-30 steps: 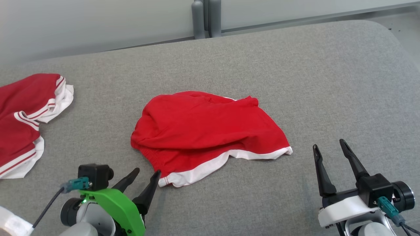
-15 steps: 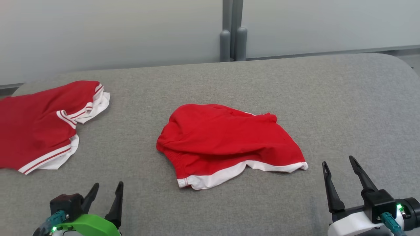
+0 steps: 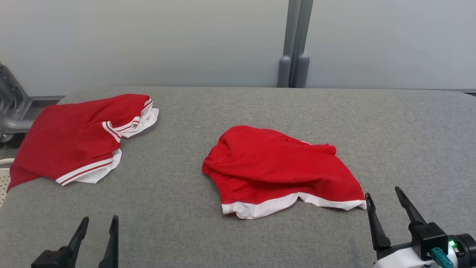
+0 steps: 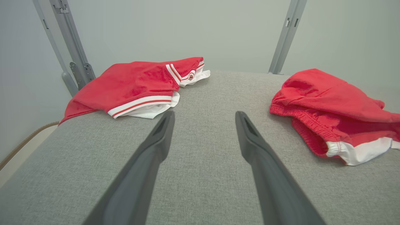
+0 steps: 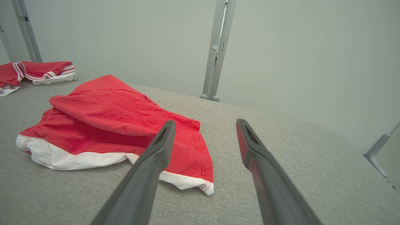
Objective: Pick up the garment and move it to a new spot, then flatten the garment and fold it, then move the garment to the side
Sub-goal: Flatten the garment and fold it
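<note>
Left pincer (image 3: 100, 219), spread, is cut off below; garment (image 3: 282, 171) seems bunched.

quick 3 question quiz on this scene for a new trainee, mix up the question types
1. True or false: the right gripper is shut on the crumpled red garment.
2. Multiple choice: on the grey table, the striped red garment lies A) to the robot's left of the crumpled one, B) to its right, C) on top of it.
3. Fill in: the band along the crumpled garment's near edge is ___.

Key: 1 false, its fingers stand apart with nothing between them; 2 A; 3 white.
</note>
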### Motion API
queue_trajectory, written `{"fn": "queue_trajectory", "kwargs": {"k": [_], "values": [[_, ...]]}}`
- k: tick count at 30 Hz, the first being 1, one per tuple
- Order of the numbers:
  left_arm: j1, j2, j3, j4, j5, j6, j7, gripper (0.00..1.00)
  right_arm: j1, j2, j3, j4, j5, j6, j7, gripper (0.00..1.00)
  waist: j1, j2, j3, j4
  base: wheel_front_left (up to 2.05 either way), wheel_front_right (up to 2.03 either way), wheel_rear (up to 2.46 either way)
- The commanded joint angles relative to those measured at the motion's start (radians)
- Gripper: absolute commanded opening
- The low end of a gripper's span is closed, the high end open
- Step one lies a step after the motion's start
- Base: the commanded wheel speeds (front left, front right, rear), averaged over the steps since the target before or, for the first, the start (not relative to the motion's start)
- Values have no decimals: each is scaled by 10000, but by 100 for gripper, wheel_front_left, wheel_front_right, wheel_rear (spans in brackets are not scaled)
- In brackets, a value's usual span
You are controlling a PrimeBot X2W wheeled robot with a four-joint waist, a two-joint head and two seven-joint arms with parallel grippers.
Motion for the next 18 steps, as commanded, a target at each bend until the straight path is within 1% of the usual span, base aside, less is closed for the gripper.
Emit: {"fn": "queue_trajectory", "kwargs": {"k": [1, 6, 9, 11, 14, 18], "values": [[416, -232, 565, 36, 441, -406, -26, 100, 131, -33, -38, 43, 73, -3, -34, 100, 0, 86, -67, 19, 0, 0, 0], [1154, -1032, 2242, 243, 1490, -1588, -27, 100, 235, -32, -117, 194, 33, -3, -34, 100, 0, 86, -98, -48, 0, 0, 0], [1403, -1486, 3004, 288, 2077, -2104, -27, 100, 271, -30, -295, 288, -81, -1, -34, 100, 0, 86, -124, -84, 0, 0, 0], [1483, -1744, 3354, 315, 2380, -2315, -27, 100, 292, -29, -371, 323, -111, -1, -34, 100, 0, 86, -119, -106, 0, 0, 0], [1526, -2029, 3672, 277, 2741, -2496, -27, 100, 282, -30, -450, 354, -79, -3, -34, 100, 0, 86, -117, -143, 0, 0, 0], [1551, -2240, 3842, 243, 3050, -2571, -28, 100, 232, -30, -466, 379, -45, -3, -34, 100, 0, 86, -137, -203, 0, 0, 0]]}}
